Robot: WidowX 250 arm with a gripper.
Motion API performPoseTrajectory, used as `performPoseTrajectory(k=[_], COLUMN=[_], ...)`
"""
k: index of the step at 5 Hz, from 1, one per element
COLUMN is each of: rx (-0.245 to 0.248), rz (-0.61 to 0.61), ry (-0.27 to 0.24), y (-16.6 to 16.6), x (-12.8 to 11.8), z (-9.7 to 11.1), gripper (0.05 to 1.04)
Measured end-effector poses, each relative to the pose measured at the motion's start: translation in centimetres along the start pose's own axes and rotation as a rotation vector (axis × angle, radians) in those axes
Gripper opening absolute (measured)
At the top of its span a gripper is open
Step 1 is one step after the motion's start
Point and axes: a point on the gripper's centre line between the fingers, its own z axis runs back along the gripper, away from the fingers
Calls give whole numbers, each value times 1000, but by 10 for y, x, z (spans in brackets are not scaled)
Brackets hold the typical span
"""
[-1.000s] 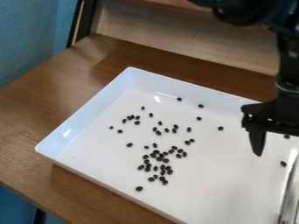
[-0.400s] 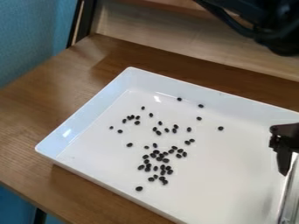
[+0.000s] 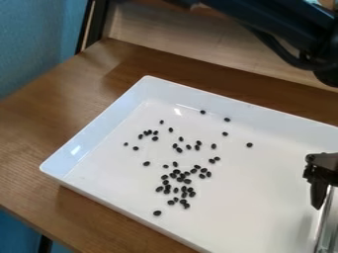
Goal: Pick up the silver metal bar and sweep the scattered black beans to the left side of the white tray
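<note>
Hanging at right with the black gripper (image 3: 318, 195); cannot tell whether apart or together at the jaws. Close by, a shiny-edged object (image 3: 322, 223). Leftward, dark beans (image 3: 180, 179), partly clustered, lying loose and ungathered in the white tray (image 3: 244, 220).

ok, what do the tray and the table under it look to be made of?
Tray: probably moulded plastic, white and glossy, going by the bright glints on its wall. Table: brown with streaky grain and a soft sheen; solid wood or wood-look laminate, can't tell which.
</note>
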Motion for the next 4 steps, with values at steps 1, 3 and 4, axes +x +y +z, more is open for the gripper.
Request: performPoseTrajectory(k=[1,3,4], rx=[1,37,39], rz=[-17,-11,-1], ry=[-13,10,-4], y=[0,8,15], x=[2,1,6], z=[-1,-14,-16], gripper=[1000,657,388])
